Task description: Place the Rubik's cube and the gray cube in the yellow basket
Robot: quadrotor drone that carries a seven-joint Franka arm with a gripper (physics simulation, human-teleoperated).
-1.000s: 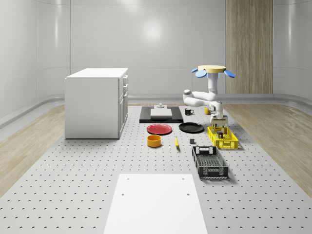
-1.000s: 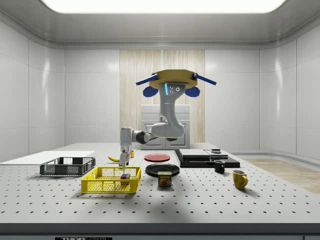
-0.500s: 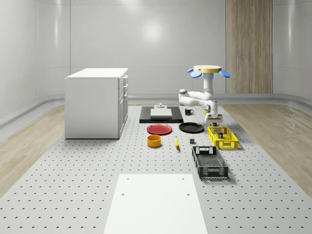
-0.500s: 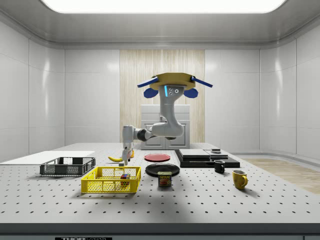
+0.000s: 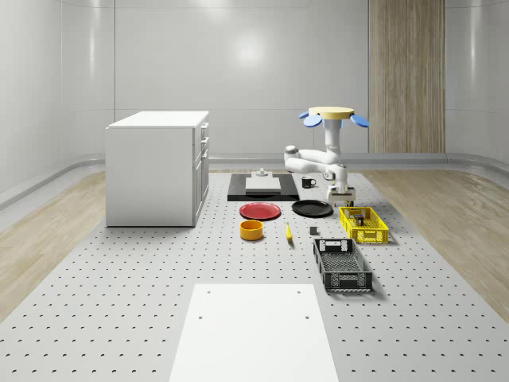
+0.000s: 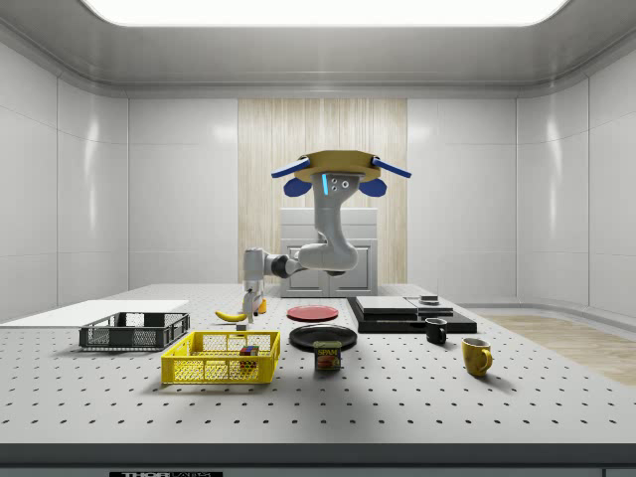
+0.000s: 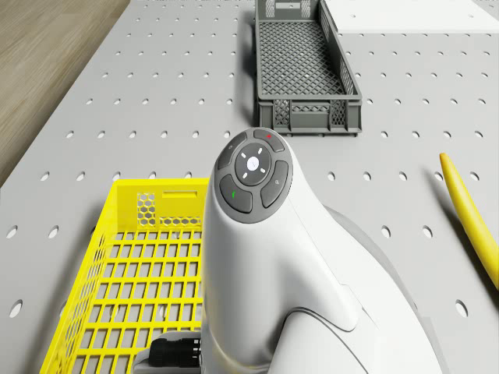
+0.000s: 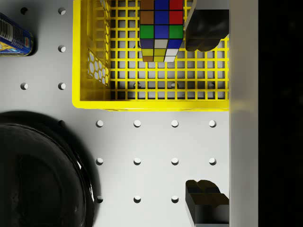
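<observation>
The yellow basket [image 5: 363,225] [image 6: 221,359] [image 7: 140,273] stands on the perforated table. A Rubik's cube [image 8: 161,28] [image 6: 246,352] lies inside it near one end. In the wrist view my gripper [image 8: 207,115] is open, its dark fingertips [image 8: 206,29] wide apart with nothing between them. It straddles the basket's rim [image 8: 151,102], one fingertip over the basket and the other over bare table. My drone [image 5: 330,114] [image 6: 333,175] hovers above the table beside the basket. The arm reaches down, so the gripper [image 5: 342,194] [image 6: 252,302] hangs a little above the basket's far end.
A black plate [image 5: 312,208] [image 8: 38,175] and a tin can [image 8: 13,35] [image 6: 327,356] lie close to the basket. A dark grey crate [image 5: 342,265] [image 7: 304,70] and a banana [image 7: 468,210] are nearby. A red plate [image 5: 261,211], an orange bowl [image 5: 251,230] and a white cabinet [image 5: 157,167] sit further off.
Drone and arm have drifted toward the whole-scene view's left. The gripper has risen and come off the basket's middle to its far rim. The Rubik's cube stays in the basket.
</observation>
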